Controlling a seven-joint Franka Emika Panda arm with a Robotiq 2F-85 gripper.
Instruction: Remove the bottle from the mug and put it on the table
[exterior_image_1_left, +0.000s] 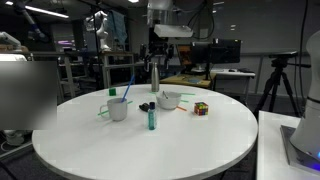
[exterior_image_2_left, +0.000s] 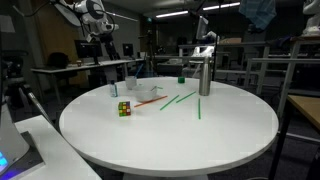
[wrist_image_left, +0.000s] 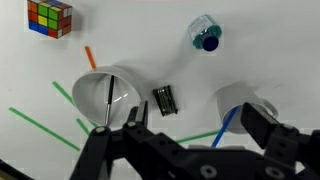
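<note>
The small teal-green bottle (exterior_image_1_left: 152, 118) stands upright on the round white table (exterior_image_1_left: 200, 140), outside the mug. The wrist view shows it from above with its bluish top (wrist_image_left: 205, 35). The white mug (exterior_image_1_left: 118, 108) stands to its left and holds only a thin blue stick; it also shows in the wrist view (wrist_image_left: 243, 100). My gripper (wrist_image_left: 200, 125) is open and empty, high above the table. Its fingers frame the space between the bowl and the mug.
A small black object (wrist_image_left: 164, 100) lies between the mug and a white bowl. A Rubik's cube (exterior_image_1_left: 201, 108) sits to one side. A tall grey metal bottle (exterior_image_2_left: 204, 75) stands near the table's edge. Green sticks (wrist_image_left: 40, 125) lie on the table (exterior_image_2_left: 200, 135).
</note>
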